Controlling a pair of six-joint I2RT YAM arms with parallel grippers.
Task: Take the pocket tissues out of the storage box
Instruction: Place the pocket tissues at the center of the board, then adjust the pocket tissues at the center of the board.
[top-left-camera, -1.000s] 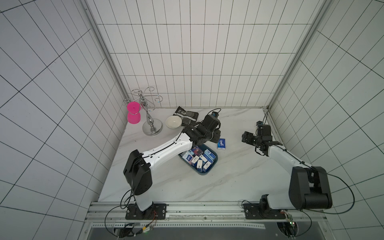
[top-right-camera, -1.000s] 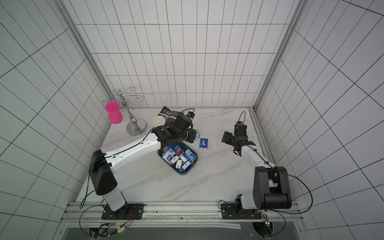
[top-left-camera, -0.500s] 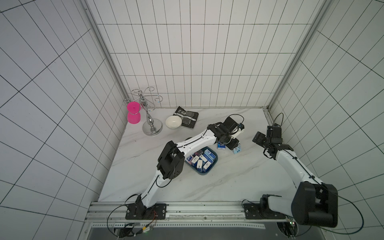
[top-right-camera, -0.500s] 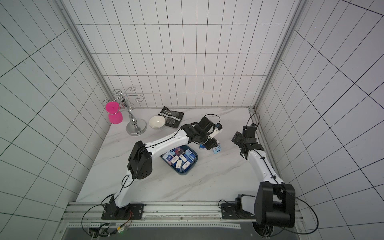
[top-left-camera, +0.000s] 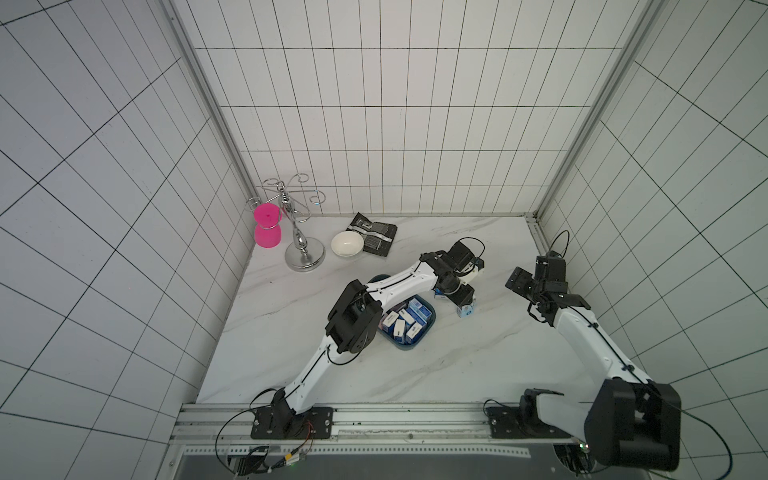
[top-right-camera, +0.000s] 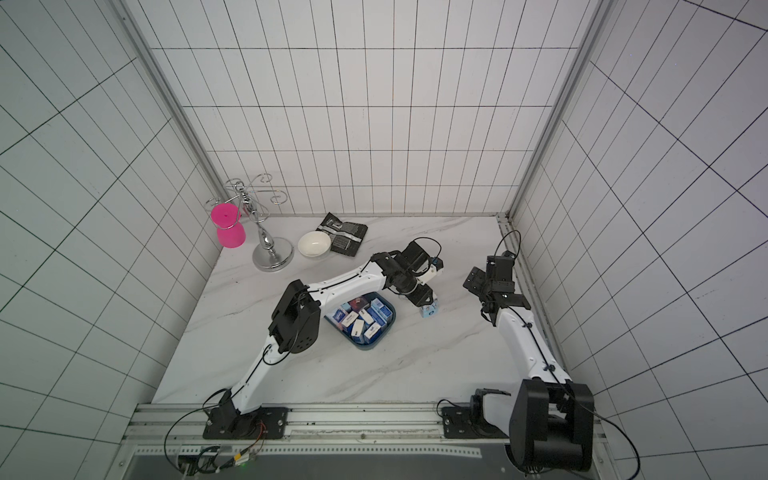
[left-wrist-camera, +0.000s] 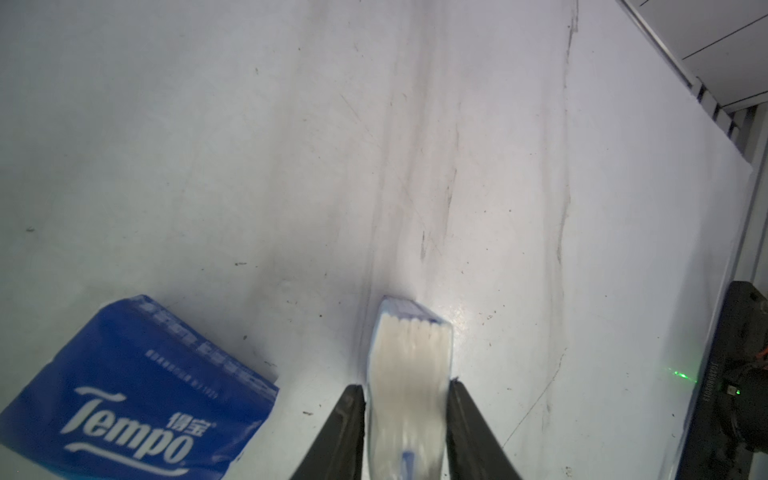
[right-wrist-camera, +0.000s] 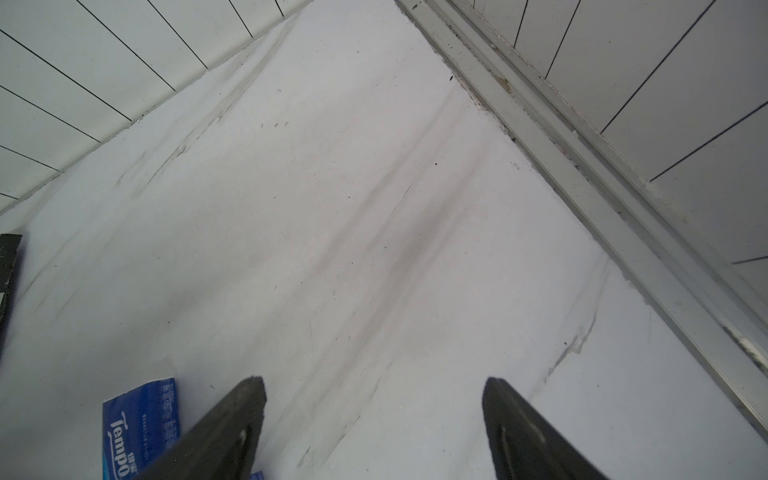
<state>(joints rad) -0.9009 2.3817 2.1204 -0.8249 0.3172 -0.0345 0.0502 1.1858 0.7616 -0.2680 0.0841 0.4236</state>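
Left wrist: tissue packet (left-wrist-camera: 409, 365) between jaws of left claw (left-wrist-camera: 405, 388)

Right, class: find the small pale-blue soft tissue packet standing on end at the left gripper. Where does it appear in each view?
Top view: pale-blue tissue packet, right of centre, standing on end.
Top view: likewise, nearer centre.
Left wrist: bottom centre, between the jaws of the left gripper.
Right wrist: cannot tell; maybe the blue sliver at the bottom edge.
Landmark: the dark blue Tempo packet lying beside it.
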